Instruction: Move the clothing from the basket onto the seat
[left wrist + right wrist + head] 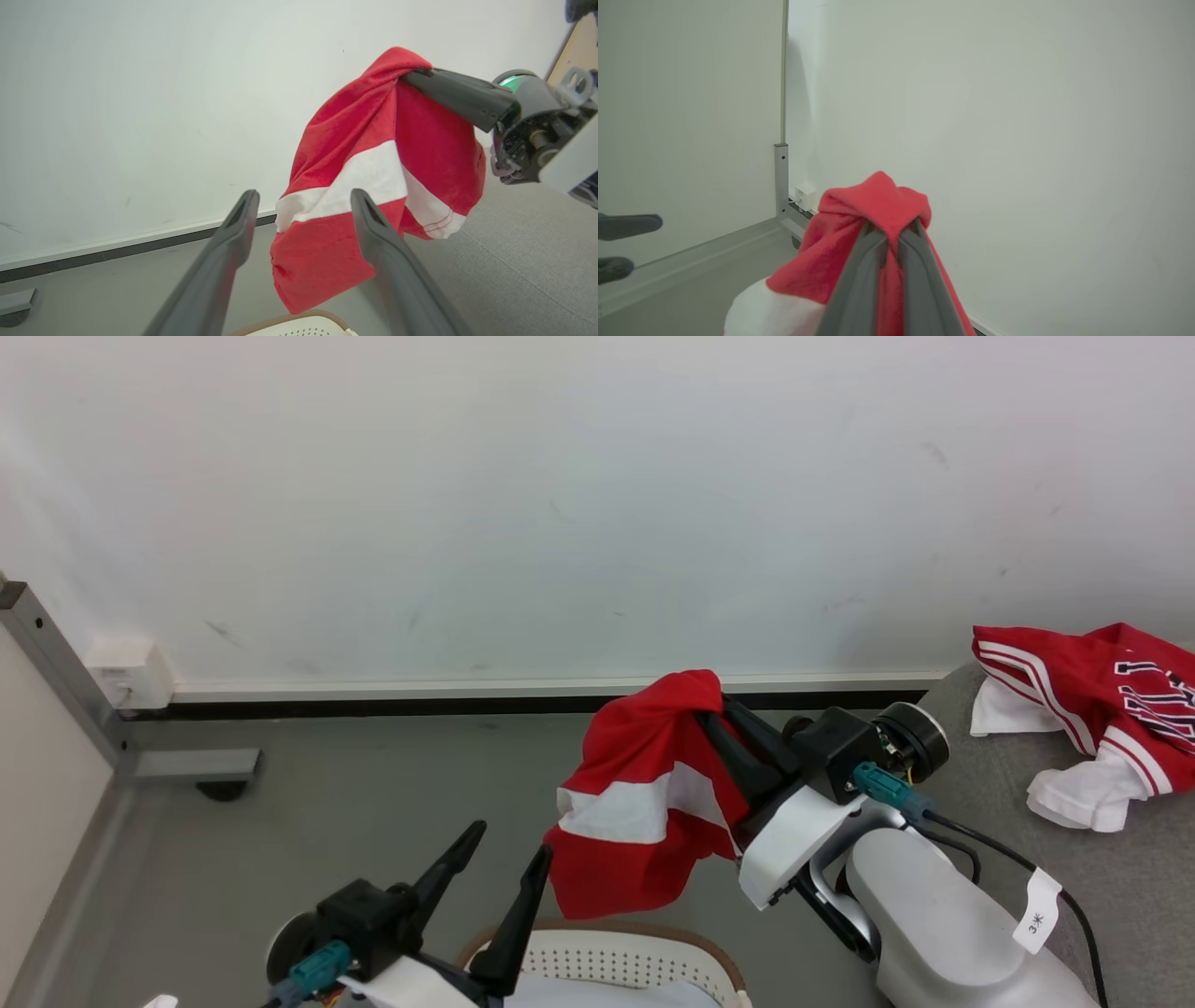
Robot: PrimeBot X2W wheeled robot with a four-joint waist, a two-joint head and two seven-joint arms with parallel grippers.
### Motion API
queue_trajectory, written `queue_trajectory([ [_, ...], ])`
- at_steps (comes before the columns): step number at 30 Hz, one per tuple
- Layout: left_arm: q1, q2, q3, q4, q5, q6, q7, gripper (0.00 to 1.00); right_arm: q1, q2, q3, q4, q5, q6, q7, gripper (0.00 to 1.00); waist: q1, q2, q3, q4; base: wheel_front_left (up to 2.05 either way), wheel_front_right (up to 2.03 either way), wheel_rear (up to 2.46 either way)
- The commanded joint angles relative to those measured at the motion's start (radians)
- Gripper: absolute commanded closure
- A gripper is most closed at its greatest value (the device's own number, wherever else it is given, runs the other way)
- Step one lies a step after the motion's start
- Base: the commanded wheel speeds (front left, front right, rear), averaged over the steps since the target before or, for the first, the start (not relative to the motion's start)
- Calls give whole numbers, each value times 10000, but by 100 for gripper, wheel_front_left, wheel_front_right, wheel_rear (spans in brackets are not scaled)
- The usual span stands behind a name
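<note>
Head view: right gripper (719, 714) clamps the soft red-and-white garment (644, 803) above the cream perforated basket (616, 954); the grey upholstered seat (990, 859) lies rightward. Left gripper (513, 838) gapes empty.

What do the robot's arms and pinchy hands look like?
The left gripper and right gripper each have two long, dark, pointed fingers on a black block, with a teal plug behind. The right forearm is smooth pale grey, with a black cable and a white tag bearing a 3.
</note>
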Motion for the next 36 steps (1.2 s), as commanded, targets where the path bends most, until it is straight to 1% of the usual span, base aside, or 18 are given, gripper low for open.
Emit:
queue_trajectory([
  [1, 20, 45, 16, 15, -11, -18, -25, 0, 66, -15, -74, -47, -56, -26, -20, 100, 0, 0, 26, -72, 0, 0, 0],
  [4, 10, 51, 37, -50, -8, -41, -29, 0, 77, -15, -140, -128, -95, -24, -18, 100, 0, 0, 82, -373, 0, 0, 0],
  [7, 42, 110, 43, -117, 17, -30, -35, 0, 48, -16, -222, -230, -209, -26, -20, 100, 0, 0, 153, -824, 0, 0, 0],
  [16, -152, 33, 5, -398, 131, -59, -32, 0, 109, -66, -954, -468, -823, -26, -18, 100, 0, 0, 409, -2523, 0, 0, 0],
  [21, -286, -72, -130, -516, 243, -68, 23, 0, 186, -351, -1386, -681, -1116, -26, -18, 100, 0, 0, 555, -3439, 0, 0, 0],
  [24, -402, -209, -299, -605, 321, -136, 105, 0, 238, -571, -1691, -859, -1206, -24, -18, 100, 0, 0, 638, -3804, 0, 0, 0],
  [29, -670, -413, -574, -717, 491, -240, 259, 0, 181, -1062, -2238, -1062, -1314, -24, -18, 100, 0, 0, 807, -4073, 0, 0, 0],
  [34, -955, -585, -803, -848, 555, -348, 436, 0, -158, -1551, -2811, -1010, -1274, -26, -18, 100, 0, 0, 1129, -3951, 0, 0, 0],
  [36, -1139, -572, -911, -963, 632, -431, 579, 0, -527, -1785, -3097, -908, -1266, -26, 51, 100, 0, 0, 1513, -3822, 0, 0, 0],
])
